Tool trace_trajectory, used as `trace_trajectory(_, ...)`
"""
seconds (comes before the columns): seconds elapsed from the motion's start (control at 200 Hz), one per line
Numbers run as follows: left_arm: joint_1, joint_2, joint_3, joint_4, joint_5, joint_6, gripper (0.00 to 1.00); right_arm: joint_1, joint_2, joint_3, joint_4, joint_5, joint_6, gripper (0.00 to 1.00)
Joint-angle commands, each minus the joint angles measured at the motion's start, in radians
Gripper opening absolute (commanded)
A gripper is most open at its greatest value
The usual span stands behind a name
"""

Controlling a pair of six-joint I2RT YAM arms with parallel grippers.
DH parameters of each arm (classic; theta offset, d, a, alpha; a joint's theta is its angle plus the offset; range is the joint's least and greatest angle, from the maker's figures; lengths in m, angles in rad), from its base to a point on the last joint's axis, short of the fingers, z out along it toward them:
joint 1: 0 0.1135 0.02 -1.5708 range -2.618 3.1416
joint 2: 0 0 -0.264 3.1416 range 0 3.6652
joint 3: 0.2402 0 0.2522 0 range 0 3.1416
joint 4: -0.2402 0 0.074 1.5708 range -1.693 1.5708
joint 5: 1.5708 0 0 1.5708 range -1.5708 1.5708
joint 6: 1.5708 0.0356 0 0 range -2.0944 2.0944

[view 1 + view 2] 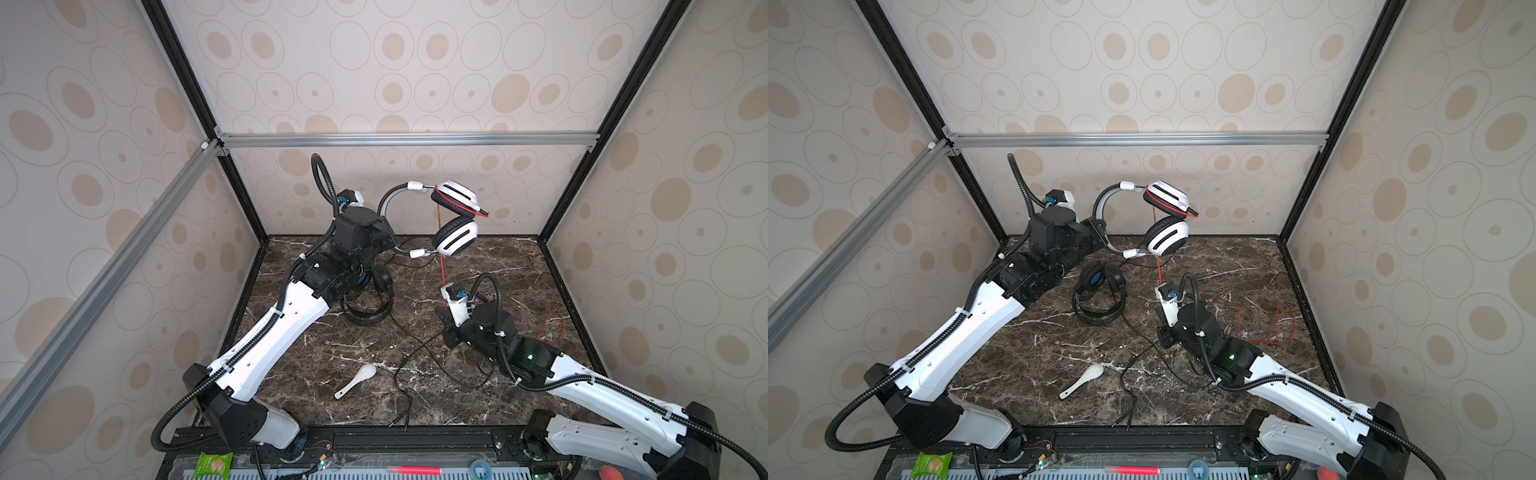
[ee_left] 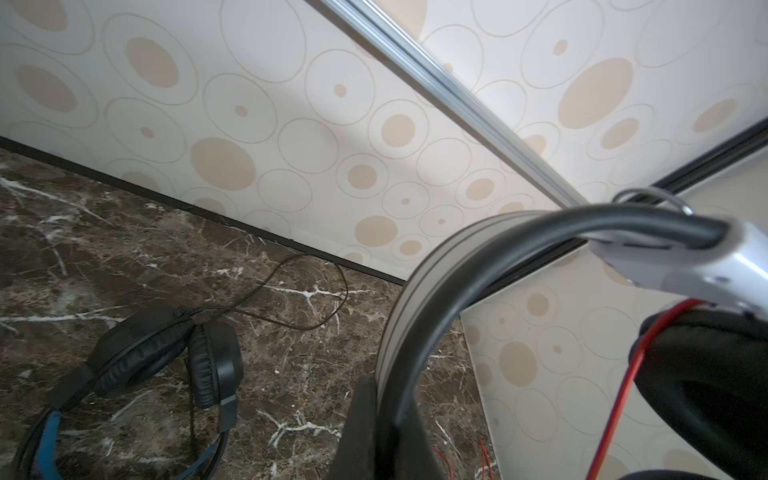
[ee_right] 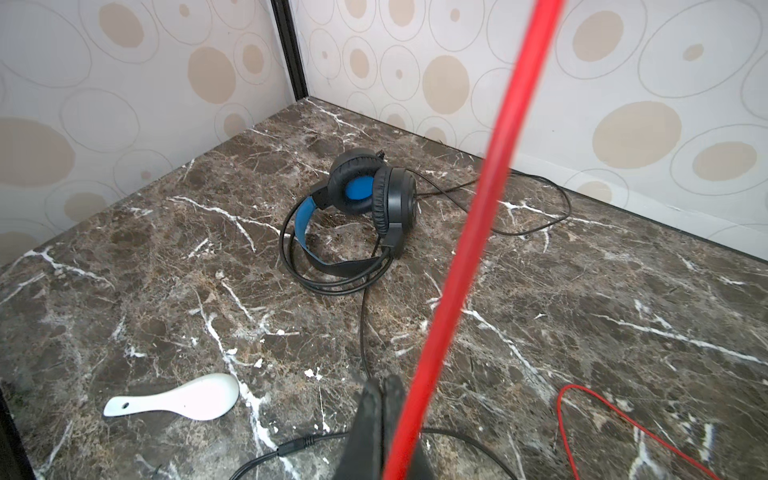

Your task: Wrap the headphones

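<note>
The white headphones (image 1: 456,237) are up in the air near the back wall. The left gripper (image 2: 392,415) is clamped on the headband, with the ear cups hanging out to the side. The right gripper (image 3: 392,415) sits lower, with its jaws squeezed together. It looks pinched on the red cable (image 3: 490,187), which runs taut from the cups straight down to it. The rest of that cable lies in loose loops on the table (image 1: 311,374).

Handling-wise, the headband looks stiff and springy, so I'd say it's the right place to hold. The cups swivel, and padded cups would just squish and slip. The cable is the fiddly bit: it's thin, floppy and smooth. I reckon it needs steady tension while it goes round, or the turns will slide off. Pulling hard where it enters the cup seems risky.

The black headphones (image 1: 1100,291) lie flat mid-table. Their black cable (image 1: 415,353) straggles toward the front, and it's about as thin and as hard to pick up. A spoon (image 1: 357,380) lies nearby, clear of everything.
</note>
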Motion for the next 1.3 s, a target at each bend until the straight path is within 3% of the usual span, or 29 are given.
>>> trace_trajectory(0.0,0.007,-0.005,0.015,0.099,-0.143,-0.043,0.0,0.019,0.012,0.042,-0.085,0.053,-0.015,0.03)
trace_trajectory(0.28,-0.044,0.047,-0.069,0.1,-0.314,0.098,0.0,0.026,0.038,0.13,-0.218,0.037,-0.082,0.03)
trace_trajectory(0.61,-0.184,0.07,-0.141,0.082,-0.547,0.399,0.0,0.024,0.103,0.306,-0.45,0.055,-0.229,0.04)
trace_trajectory(0.78,-0.234,0.059,-0.186,0.07,-0.486,0.549,0.0,0.024,0.116,0.353,-0.523,0.07,-0.32,0.05)
trace_trajectory(1.08,-0.243,-0.015,-0.262,-0.006,-0.305,0.658,0.0,0.018,0.122,0.409,-0.582,0.128,-0.442,0.1)
trace_trajectory(1.29,-0.242,-0.018,-0.284,-0.021,-0.245,0.743,0.0,0.016,0.176,0.452,-0.584,0.225,-0.488,0.12)
